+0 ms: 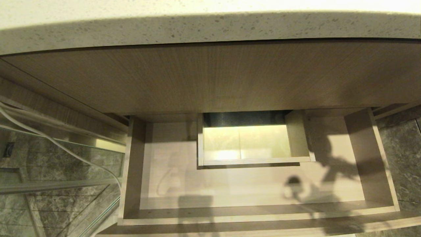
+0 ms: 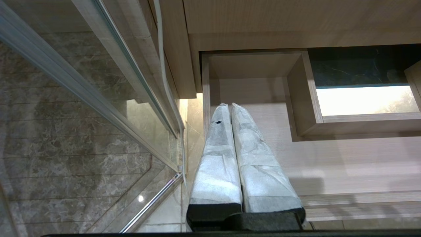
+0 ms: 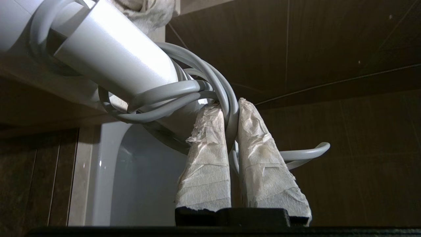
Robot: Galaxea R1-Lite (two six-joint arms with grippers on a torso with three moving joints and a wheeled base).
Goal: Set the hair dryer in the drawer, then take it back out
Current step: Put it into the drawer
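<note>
Hair dryer (image 3: 111, 56) white, cord-wrapped, right tool (image 3: 230, 108) pinching its cord, left tool (image 2: 229, 107) closed, empty.

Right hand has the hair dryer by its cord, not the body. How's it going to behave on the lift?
Likely to dangle: the right hand pinches only a loop of the cord, so the hair dryer hangs from floppy coils. The smooth, round white barrel probably rolls when set down. Loose coils may slip or snag on the drawer wall.
</note>
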